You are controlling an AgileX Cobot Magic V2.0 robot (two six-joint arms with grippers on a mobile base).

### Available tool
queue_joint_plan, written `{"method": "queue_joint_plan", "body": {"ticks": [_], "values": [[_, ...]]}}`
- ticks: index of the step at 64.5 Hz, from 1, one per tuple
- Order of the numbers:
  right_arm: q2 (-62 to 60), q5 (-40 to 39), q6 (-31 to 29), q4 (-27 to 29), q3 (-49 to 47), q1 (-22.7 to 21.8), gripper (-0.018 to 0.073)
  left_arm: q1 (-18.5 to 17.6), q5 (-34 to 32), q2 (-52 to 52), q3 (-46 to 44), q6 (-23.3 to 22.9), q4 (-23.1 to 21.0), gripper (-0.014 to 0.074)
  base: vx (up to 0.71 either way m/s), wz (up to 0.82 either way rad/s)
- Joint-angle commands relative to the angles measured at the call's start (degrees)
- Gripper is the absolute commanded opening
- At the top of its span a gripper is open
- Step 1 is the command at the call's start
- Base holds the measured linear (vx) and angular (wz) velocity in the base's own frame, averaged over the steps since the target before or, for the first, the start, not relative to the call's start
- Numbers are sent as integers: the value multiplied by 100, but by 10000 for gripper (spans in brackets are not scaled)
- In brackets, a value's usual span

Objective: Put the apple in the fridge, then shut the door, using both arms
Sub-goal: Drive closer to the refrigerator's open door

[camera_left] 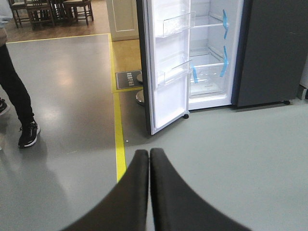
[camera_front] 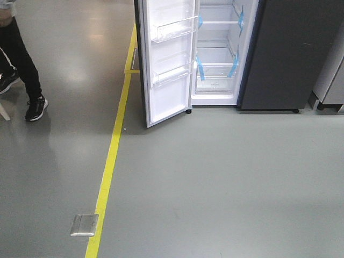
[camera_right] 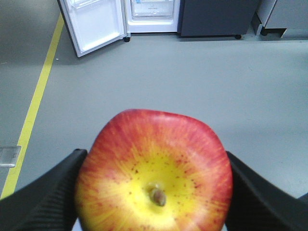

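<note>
The apple (camera_right: 154, 168) is pinched in your right hand (camera_right: 154, 161); fridge (camera_right: 151, 14) at 12 o'clock, well apart, door (camera_right: 96, 24) open. Left hand (camera_left: 149, 154) pressed together, seemingly empty.

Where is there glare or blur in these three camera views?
Exterior front view: soft white glare on the floor, upper left. Left wrist view: similar sheen on the floor, and the shut left gripper looms dark. Right wrist view: the apple is sharp and glossy, the fridge small.

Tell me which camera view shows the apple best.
The right wrist view: the apple fills the foreground, red and yellow skin sharp, held in the right hand. The front and left wrist views show no apple at all.
</note>
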Motion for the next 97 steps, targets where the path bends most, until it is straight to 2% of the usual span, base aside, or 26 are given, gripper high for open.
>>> {"method": "queue_joint_plan", "body": {"ticks": [1,97], "values": [[16,-421,-44,-45,-159,-22,100,-30,-406,-83,107,-39,-32,-5,12,1],[16,-423,-44,-45,-159,-22,100,-30,-406,-83,107,-39,-32,-5,11,0]]}}
